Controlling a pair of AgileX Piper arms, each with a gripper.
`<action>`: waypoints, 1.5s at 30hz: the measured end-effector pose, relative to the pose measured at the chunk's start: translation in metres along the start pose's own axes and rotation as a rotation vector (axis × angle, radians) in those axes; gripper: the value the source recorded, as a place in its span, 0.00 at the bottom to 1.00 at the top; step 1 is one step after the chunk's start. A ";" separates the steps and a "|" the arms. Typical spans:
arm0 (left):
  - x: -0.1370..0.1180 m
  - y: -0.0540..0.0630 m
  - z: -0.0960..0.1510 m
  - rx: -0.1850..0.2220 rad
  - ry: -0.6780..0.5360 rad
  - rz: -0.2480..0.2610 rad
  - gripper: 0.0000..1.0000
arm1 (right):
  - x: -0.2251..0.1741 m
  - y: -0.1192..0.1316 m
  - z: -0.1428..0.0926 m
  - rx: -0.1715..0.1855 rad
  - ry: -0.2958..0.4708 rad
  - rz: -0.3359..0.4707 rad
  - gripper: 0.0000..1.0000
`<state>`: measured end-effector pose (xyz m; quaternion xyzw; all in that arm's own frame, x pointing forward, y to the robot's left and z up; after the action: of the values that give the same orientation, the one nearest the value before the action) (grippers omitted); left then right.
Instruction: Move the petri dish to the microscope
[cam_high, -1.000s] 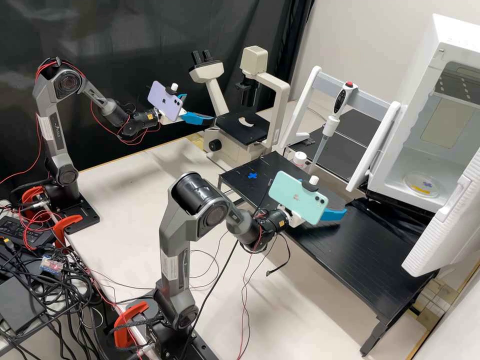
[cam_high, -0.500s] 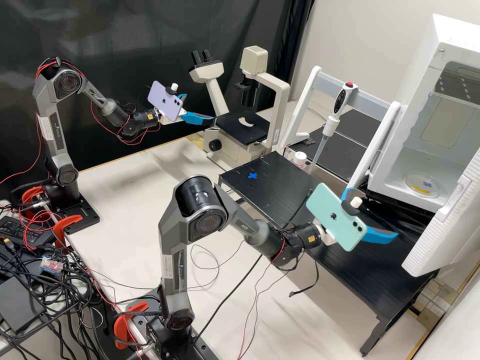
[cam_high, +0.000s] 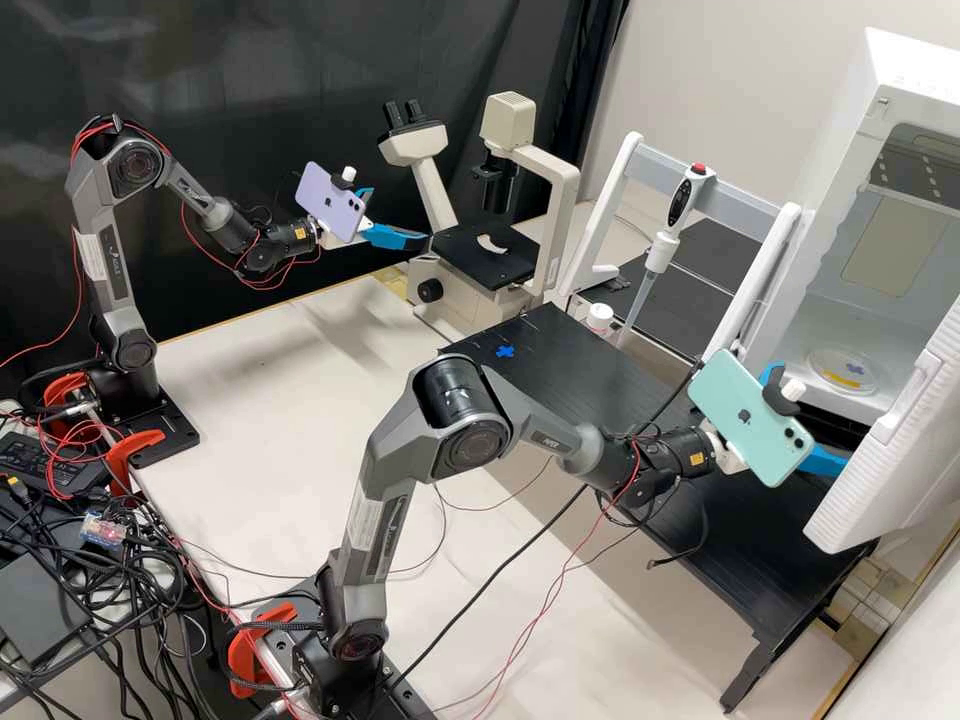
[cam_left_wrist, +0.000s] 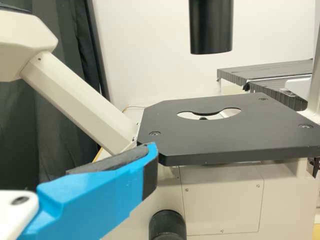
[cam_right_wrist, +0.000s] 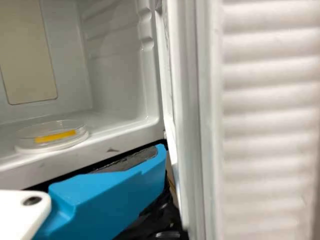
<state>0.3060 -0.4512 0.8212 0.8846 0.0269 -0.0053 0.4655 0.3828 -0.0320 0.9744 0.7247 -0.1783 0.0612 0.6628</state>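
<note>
1. The petri dish (cam_high: 843, 371) lies flat on the floor of the white open-fronted cabinet (cam_high: 918, 72), at the right of the high view; a yellow strip and a blue cross show at it.
2. The right gripper (cam_high: 811, 418) is in front of the cabinet, near the dish and apart from it, with its blue fingers spread and nothing between them. In the right wrist view, one finger (cam_right_wrist: 115, 197) lies between the cabinet's front edge and its open ribbed door (cam_right_wrist: 270, 120).
3. The left gripper (cam_high: 400, 214) is in the upper left of the high view, beside the microscope (cam_high: 424, 146). It is open too, and holds nothing.
4. The microscope's black stage (cam_left_wrist: 225, 131) has a rounded cutout.
5. A black raised worktop (cam_high: 600, 390) stands on the pale worktop (cam_high: 265, 385), with a blue cross mark (cam_high: 505, 351) near its far left corner.
6. Behind it, a pipette (cam_high: 680, 205) hangs upright on a white rack (cam_high: 612, 188), near a white-capped bottle (cam_high: 599, 318).
7. Each arm carries a phone at its wrist: lilac (cam_high: 332, 205) on the left, mint green (cam_high: 745, 412) on the right.
</note>
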 end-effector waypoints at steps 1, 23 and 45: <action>0.000 0.000 0.000 0.000 0.000 0.000 1.00 | 0.004 0.000 -0.001 -0.004 -0.002 0.001 1.00; 0.000 0.000 0.000 0.000 0.000 0.000 1.00 | 0.079 -0.027 -0.023 -0.045 0.019 -0.078 1.00; 0.000 0.000 0.000 0.000 0.000 0.000 1.00 | 0.114 -0.052 -0.014 -0.137 0.027 -0.121 0.00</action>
<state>0.3060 -0.4512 0.8212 0.8846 0.0269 -0.0053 0.4655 0.5086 -0.0351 0.9646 0.6864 -0.1292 0.0184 0.7154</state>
